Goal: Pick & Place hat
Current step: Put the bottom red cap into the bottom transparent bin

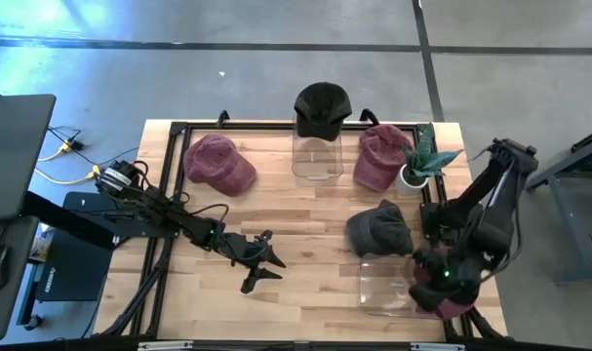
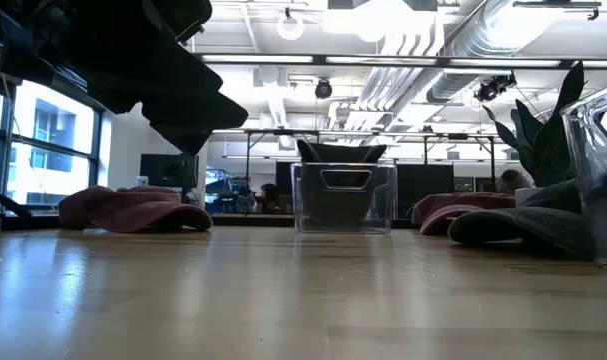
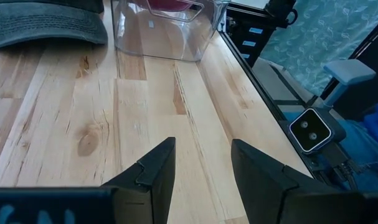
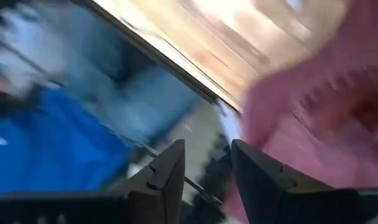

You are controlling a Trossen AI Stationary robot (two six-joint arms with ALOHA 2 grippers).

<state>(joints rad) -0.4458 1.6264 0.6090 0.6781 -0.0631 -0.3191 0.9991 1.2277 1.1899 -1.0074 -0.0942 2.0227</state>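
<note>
High view: right gripper (image 1: 440,283) over the maroon hat (image 1: 453,306), beside the clear bin (image 1: 385,285) at the table's (image 1: 305,214) near-right corner.
Right jaws: grip unclear.
Left gripper (image 1: 266,261): parted, empty, mid-table.

High: overhead, straight down, whole table (image 1: 276,210). Low: table height, level across to the room. Left wrist: close over wood, forward past fingers (image 3: 154,171) to clear bin (image 3: 160,28), also in high. Right wrist: close, maroon hat (image 4: 313,112) beside fingers (image 4: 167,168).
</note>
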